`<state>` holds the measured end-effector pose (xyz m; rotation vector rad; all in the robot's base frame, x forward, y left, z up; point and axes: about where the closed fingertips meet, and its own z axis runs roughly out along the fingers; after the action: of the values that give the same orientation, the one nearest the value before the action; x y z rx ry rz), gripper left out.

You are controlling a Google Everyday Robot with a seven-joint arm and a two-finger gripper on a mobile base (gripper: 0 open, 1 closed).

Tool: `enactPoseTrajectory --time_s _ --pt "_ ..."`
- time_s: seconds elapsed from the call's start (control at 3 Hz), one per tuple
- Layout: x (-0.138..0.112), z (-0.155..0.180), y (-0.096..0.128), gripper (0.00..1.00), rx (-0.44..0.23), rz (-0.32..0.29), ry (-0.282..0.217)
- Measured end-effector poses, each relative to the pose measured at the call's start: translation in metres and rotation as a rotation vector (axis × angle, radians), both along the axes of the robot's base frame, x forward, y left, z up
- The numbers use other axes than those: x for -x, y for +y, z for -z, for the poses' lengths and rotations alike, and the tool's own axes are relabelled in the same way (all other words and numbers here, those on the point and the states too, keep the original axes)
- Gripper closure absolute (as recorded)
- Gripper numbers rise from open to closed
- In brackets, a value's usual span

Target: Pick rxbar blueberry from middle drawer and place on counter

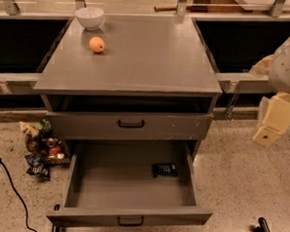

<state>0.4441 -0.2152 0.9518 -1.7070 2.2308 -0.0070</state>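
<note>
The rxbar blueberry [164, 169], a small dark packet with white print, lies flat on the floor of the open middle drawer [130, 215], near its back right corner. The counter [148, 59] is the grey top of the cabinet above it. My gripper [275, 121] is a cream-coloured block at the right edge of the view. It hangs in the air beside the cabinet, right of the closed upper drawer [131, 123] and well above and to the right of the bar. It touches nothing.
A white bowl [89, 17] and an orange [96, 44] sit at the counter's back left. A heap of crumpled wrappers [42, 149] lies on the floor left of the cabinet. A black cable [14, 196] runs at lower left. Railings run behind.
</note>
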Motion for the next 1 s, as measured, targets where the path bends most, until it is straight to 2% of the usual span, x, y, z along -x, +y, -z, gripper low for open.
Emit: enactPoseTrajectory --time_s 0.33,0.67,1.0 --pt "-0.009 0.065 0.013 0.00 -0.122 -0.023 0.052" --pt "-0.021 0.130 0.027 0.00 -0.232 -0.027 0.066" --pt "-0.038 0.192 0.043 0.00 -0.322 -0.007 0.059"
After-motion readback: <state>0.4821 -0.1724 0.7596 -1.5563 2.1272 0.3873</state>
